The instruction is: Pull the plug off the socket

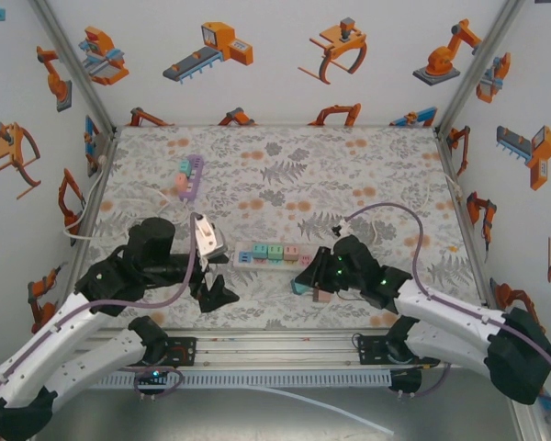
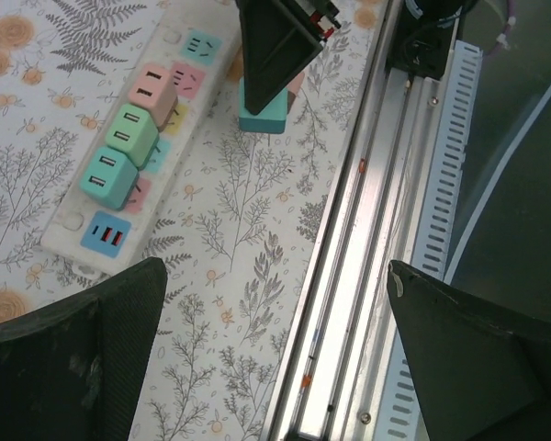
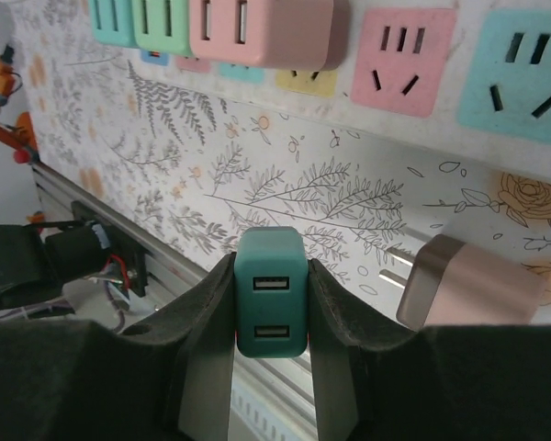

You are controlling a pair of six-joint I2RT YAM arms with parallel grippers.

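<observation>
The tabletop (image 1: 285, 175) is covered by a pale cloth printed with grey ferns and orange flowers. It is enclosed by white walls (image 1: 275, 83) on which orange and grey robot-arm drawings are printed, with metal posts set in the corners. An aluminium rail (image 2: 349, 276) is fixed along the near edge, beneath both hands.

The right hand (image 3: 272, 276) is closed on a teal plug (image 3: 272, 317), which is clamped between its two fingers with the two USB ports turned toward the wrist camera. The plug is held clear of the white power strip (image 2: 66, 223), which is laid just ahead of the hand. A rose-coloured plug (image 3: 468, 287) is seen lying on the cloth just beside the hand, its prongs pointed along the strip. Three plugs are seated in the strip: a pink one (image 2: 151, 92), a green one (image 2: 129, 133) and a teal one (image 2: 106, 179).

The left hand (image 2: 274, 276) is spread wide and nothing is held in it; bare cloth and rail are seen between its fingers. The strip is placed ahead of it and to its right. A purple power strip (image 1: 188, 176) is set well beyond the left hand, toward the far wall.
</observation>
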